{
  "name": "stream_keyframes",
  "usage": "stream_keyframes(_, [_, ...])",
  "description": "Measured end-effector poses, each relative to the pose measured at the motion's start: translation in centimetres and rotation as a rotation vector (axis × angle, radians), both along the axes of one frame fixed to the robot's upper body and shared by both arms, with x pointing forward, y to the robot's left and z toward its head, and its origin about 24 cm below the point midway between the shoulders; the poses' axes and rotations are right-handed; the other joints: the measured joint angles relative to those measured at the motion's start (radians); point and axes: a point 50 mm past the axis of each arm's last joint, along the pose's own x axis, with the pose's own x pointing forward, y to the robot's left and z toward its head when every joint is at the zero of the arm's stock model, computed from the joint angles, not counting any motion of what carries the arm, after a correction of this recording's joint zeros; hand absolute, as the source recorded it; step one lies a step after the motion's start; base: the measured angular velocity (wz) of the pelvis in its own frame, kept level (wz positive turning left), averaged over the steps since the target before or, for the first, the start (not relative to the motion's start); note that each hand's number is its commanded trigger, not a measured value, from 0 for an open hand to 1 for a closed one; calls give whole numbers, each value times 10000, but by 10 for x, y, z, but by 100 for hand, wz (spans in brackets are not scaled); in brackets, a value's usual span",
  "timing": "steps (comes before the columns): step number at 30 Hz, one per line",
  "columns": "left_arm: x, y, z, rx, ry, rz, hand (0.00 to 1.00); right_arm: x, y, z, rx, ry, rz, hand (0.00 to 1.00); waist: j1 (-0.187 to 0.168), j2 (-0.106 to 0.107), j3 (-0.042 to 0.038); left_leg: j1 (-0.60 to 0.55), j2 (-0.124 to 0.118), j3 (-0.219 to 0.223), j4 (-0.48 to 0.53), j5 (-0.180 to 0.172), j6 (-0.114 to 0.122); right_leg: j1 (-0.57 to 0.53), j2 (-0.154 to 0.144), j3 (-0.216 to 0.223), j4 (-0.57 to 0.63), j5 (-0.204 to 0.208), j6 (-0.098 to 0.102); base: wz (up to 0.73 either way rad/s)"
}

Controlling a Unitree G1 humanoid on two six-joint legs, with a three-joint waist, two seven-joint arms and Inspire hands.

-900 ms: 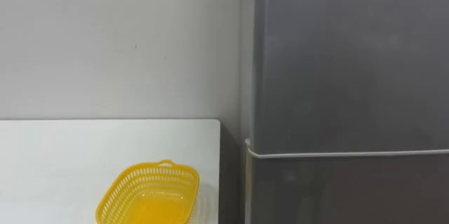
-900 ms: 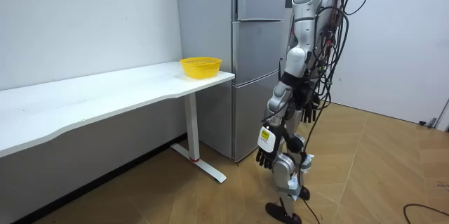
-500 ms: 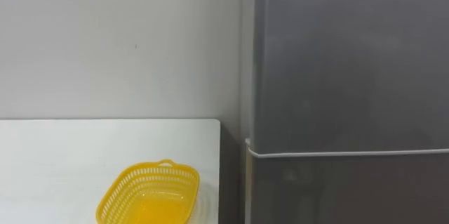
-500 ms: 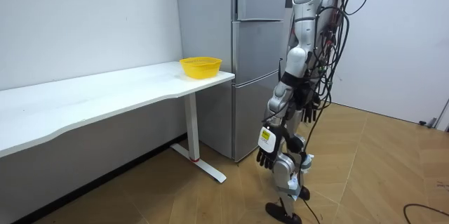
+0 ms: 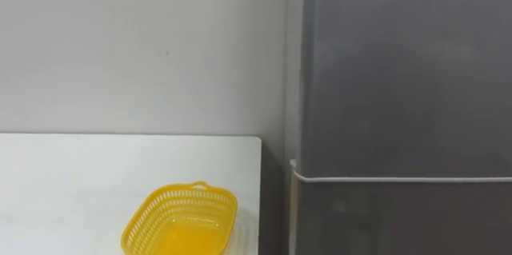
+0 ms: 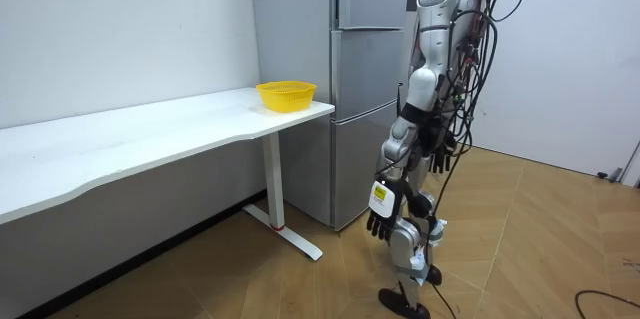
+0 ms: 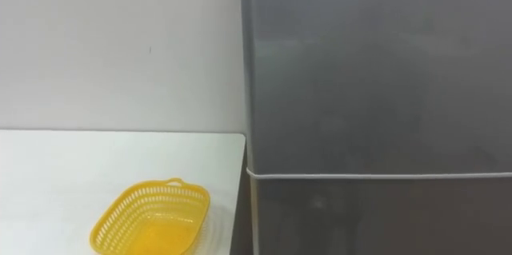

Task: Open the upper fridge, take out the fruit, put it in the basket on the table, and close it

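While smooth grey fridge [image 5: 400, 71] sits shut, lattice basket [image 5: 182, 221] on tbl [image 5: 80, 167].

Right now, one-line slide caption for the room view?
G1 stands before the shut grey fridge, left hand hanging low; a yellow basket sits on the white table beside it.

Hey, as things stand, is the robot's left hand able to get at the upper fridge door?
Probably yes: the left hand hangs open by the leg, but the robot stands close before the upper fridge door, which is shut, with nothing between them.
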Motion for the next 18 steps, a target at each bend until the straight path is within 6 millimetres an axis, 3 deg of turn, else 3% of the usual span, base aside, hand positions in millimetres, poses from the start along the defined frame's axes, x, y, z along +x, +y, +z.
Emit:
stream_keyframes(8, [10, 14, 4, 1352, -1098, 2111, 0, 6, -2, 0, -385, -572, 99, 0, 50, 53, 4, -14, 15, -2, 62, 0, 0, 46, 13, -15, -13, 13, -15, 3])
stream_keyframes(10, [26, 22, 9, 1906, -2038, 2723, 0, 7, -2, 0, -483, -707, 155, 0, 106, 86, 5, -64, 27, -10, 55, 0, 0, -12, 11, -32, 24, 13, -15, 10])
stream_keyframes(12, [62, 34, 22, 2699, -4302, 3562, 0, 12, -5, 1, -571, -1033, 229, 0, 242, 49, 52, -145, 41, -51, 1, 0, 0, -59, 4, -77, 74, 14, -17, 6])
stream_keyframes(18, [121, 43, 61, 3915, -8123, 4496, 0, 19, -11, 3, -725, -1795, 75, 0, 253, 148, 21, -107, 31, -33, -147, 2, 3, -74, 54, -47, -7, 68, 0, -1])
